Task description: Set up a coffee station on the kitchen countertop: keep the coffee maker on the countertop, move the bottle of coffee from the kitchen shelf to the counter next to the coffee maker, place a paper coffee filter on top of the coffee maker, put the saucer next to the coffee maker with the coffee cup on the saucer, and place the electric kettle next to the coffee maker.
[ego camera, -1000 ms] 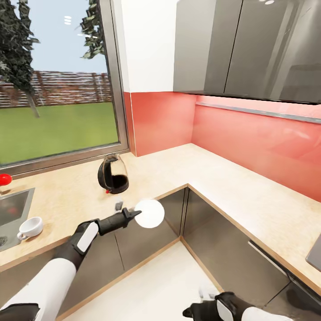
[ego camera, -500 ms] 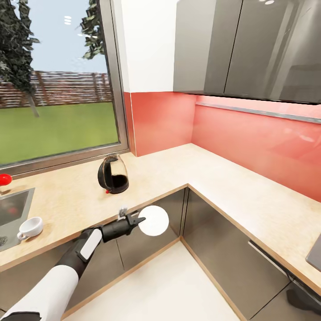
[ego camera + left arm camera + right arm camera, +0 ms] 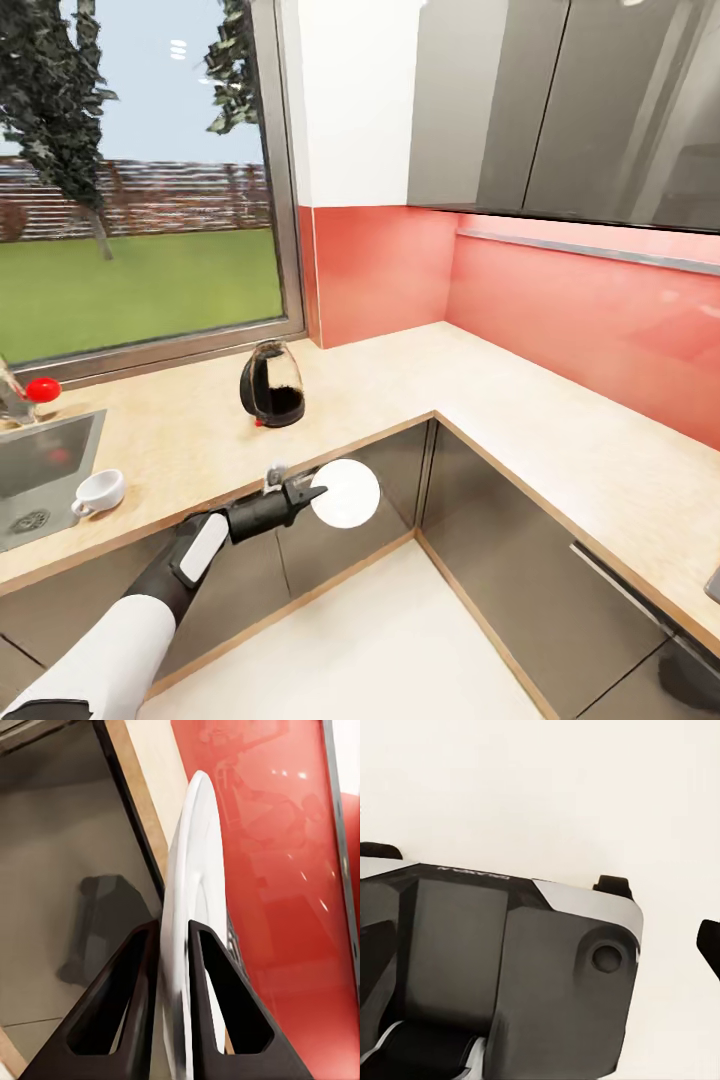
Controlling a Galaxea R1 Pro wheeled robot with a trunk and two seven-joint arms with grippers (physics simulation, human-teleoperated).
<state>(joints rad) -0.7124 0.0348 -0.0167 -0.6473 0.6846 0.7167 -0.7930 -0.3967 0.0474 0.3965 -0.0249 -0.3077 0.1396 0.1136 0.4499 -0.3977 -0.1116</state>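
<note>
- The left gripper (image 3: 308, 493) is closed on the rim of the saucer (image 3: 345, 493); the wrist view shows both fingers (image 3: 124, 1009) pinching the saucer (image 3: 193, 915) edge-on, so the plate stands on edge, off the near edge of the kitchen countertop (image 3: 190, 440) and over the floor.
- The right gripper's opening cannot be told from its wrist view.
- The coffee cup (image 3: 99, 492) sits on the counter to the left, near the sink (image 3: 40, 470).
- Farther back stands the electric kettle (image 3: 273, 384), by the window.
- Judged next: the saucer must be levelled before it is set down.
</note>
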